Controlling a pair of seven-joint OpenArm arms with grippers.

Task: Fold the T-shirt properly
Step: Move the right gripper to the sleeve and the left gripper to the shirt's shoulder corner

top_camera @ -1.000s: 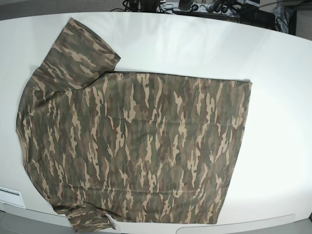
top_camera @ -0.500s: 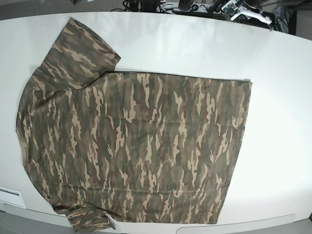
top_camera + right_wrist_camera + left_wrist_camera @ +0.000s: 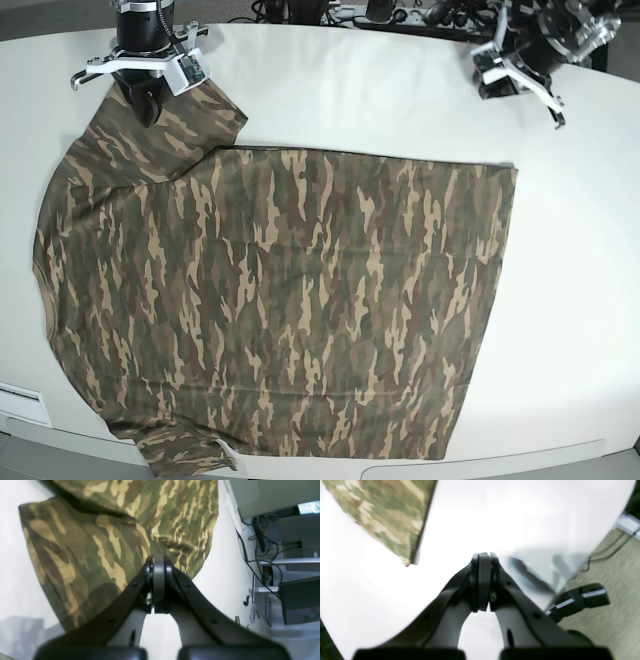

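The T-shirt (image 3: pixel 280 300) lies spread flat on the white table (image 3: pixel 400 110), camouflage in olive, brown and tan, its far sleeve (image 3: pixel 170 120) pointing to the back left. My right gripper (image 3: pixel 147 104) hangs shut high above that sleeve (image 3: pixel 82 555); in the right wrist view its fingertips (image 3: pixel 158 562) meet with no cloth between them. My left gripper (image 3: pixel 489 84) hovers shut over bare table at the back right, apart from the shirt. In the left wrist view the gripper (image 3: pixel 483 556) is shut, and the shirt's hem corner (image 3: pixel 395 527) lies to its upper left.
Cables and equipment (image 3: pixel 400 12) crowd the space behind the table's far edge. Black labelled devices (image 3: pixel 580 599) sit on the carpet beside the table. A white box (image 3: pixel 22 405) is at the front left edge. A dark monitor (image 3: pixel 298 600) and wires stand off the table's side.
Both arms have come into the base view from the far edge, the right one reaching over the far sleeve. The T-shirt has not moved.
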